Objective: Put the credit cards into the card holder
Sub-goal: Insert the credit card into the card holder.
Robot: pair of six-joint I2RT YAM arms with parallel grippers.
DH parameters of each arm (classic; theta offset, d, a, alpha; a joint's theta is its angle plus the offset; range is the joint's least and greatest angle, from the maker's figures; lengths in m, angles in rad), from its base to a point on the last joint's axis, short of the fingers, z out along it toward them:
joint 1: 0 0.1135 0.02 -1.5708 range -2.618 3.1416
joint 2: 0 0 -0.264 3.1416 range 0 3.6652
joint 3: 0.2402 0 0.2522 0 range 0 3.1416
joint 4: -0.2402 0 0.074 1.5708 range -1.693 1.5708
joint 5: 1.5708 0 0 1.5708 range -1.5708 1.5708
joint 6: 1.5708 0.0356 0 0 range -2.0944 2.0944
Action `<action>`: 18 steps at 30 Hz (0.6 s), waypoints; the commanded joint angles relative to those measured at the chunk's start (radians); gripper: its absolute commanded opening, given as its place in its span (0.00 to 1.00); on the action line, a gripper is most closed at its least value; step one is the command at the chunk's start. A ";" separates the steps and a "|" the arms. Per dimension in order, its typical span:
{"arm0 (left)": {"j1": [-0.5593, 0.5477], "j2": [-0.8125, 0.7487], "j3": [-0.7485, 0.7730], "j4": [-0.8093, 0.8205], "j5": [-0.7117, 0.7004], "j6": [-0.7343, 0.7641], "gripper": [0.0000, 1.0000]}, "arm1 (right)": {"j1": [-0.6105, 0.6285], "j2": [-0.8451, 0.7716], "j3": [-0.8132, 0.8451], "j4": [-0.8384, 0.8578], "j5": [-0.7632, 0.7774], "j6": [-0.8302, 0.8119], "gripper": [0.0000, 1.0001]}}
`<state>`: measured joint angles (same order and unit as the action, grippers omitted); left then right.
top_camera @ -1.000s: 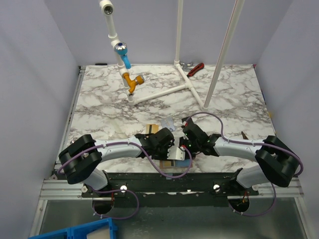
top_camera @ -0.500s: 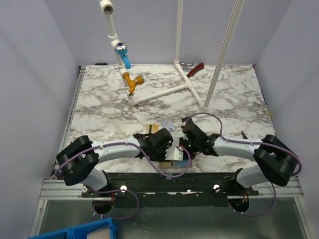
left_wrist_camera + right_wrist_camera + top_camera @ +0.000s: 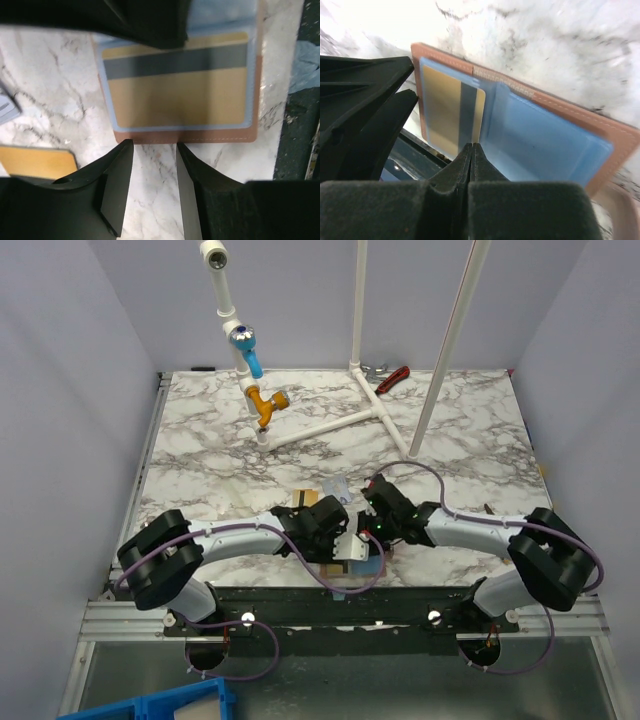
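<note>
The card holder (image 3: 200, 136) lies open on the marble by the table's near edge, tan-brown with clear bluish sleeves. A gold credit card with a dark stripe (image 3: 180, 95) sits inside one sleeve. My left gripper (image 3: 154, 145) is open, its fingertips at the holder's edge with only bare marble between them. My right gripper (image 3: 471, 146) is shut, its tips down on the sleeve beside the gold card (image 3: 442, 110); the holder's brown rim (image 3: 560, 112) shows behind. Another gold card (image 3: 35, 162) and a grey card (image 3: 7, 107) lie loose behind the holder.
A white pipe frame (image 3: 330, 425) with an orange valve (image 3: 266, 403) stands at the back, red-handled pliers (image 3: 393, 378) beyond it. The table's dark front rail (image 3: 320, 600) runs just beside the holder. A blue bin (image 3: 150, 705) sits below the table.
The left jaws have spread very slightly. The right arm has edged a little toward the left arm. The holder and cards lie where they were.
</note>
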<state>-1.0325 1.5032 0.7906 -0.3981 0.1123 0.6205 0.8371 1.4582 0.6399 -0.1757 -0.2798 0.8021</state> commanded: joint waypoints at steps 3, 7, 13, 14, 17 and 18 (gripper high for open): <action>0.080 -0.114 0.070 -0.102 -0.021 0.009 0.44 | -0.130 -0.097 0.113 -0.157 0.028 -0.102 0.07; 0.164 -0.175 0.143 -0.157 0.009 -0.010 0.46 | -0.176 -0.069 0.204 -0.200 0.033 -0.157 0.18; 0.243 -0.147 0.257 -0.180 -0.002 -0.114 0.47 | -0.250 0.002 0.295 -0.117 0.075 -0.241 0.35; 0.245 -0.123 0.280 -0.195 -0.009 -0.121 0.47 | -0.259 0.029 0.312 -0.094 0.088 -0.260 0.39; 0.256 -0.087 0.312 -0.201 -0.024 -0.136 0.51 | -0.276 0.104 0.368 -0.047 0.096 -0.299 0.50; 0.264 -0.088 0.318 -0.190 -0.033 -0.139 0.57 | -0.284 0.131 0.384 -0.041 0.093 -0.309 0.53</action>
<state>-0.7868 1.3735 1.0744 -0.5472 0.1059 0.5339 0.5781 1.4982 0.9569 -0.2783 -0.2226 0.5785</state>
